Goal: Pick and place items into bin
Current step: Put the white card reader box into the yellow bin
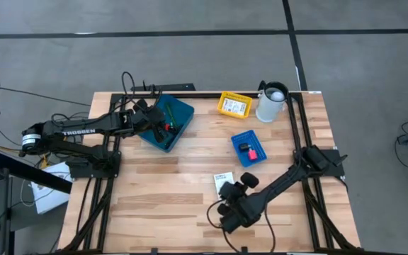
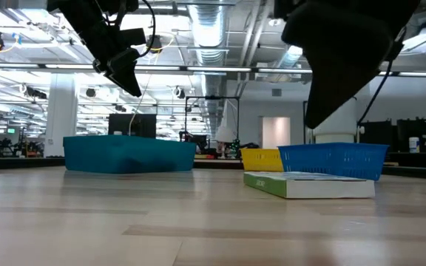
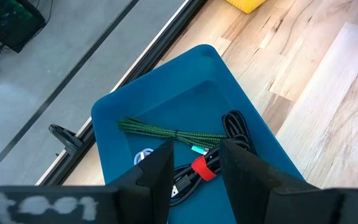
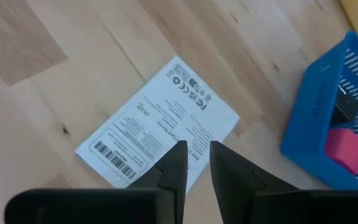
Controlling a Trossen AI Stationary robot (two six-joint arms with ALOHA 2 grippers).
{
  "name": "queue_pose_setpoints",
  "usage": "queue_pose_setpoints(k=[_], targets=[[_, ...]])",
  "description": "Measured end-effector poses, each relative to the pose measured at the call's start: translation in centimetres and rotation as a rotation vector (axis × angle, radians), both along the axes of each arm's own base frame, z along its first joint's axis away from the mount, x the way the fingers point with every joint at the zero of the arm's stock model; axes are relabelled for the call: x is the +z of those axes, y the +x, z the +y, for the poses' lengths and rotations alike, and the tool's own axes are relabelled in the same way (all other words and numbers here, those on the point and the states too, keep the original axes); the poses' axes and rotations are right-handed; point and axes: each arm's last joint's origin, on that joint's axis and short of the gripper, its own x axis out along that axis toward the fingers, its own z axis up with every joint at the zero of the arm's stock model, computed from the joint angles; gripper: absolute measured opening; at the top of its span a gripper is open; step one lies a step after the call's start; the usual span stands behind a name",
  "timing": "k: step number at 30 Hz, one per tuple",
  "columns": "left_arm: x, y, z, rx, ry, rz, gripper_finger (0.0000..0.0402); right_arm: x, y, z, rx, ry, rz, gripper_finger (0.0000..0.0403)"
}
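A teal bin [image 1: 167, 124] sits at the table's far left and holds a green cord [image 3: 166, 132] and a black cord [image 3: 235, 127] with a red tie [image 3: 202, 168]. My left gripper [image 3: 194, 163] is open and empty above the bin. It also shows in the low view [image 2: 128, 74]. A flat white printed box [image 4: 157, 127] lies on the table near the middle, seen too in the high view [image 1: 222, 180]. My right gripper [image 4: 197, 163] hangs above the box with a narrow gap between its fingers and touches nothing.
A small blue basket [image 1: 249, 147] with a red-pink piece [image 4: 344, 148] and a black piece stands right of centre. A yellow basket [image 1: 234, 105] with a card and a white jug [image 1: 271, 103] stand at the far edge. Bare wood lies at the near left.
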Motion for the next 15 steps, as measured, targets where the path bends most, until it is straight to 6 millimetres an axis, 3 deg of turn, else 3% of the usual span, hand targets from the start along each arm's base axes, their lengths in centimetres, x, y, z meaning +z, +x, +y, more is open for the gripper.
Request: queue_pose_setpoints(k=[15], targets=[[0.0, 0.0, 0.0, 0.000, 0.000, 0.000, 0.0119, -0.3, 1.8, -4.5, -0.076, 0.168, 0.233, 0.0063]])
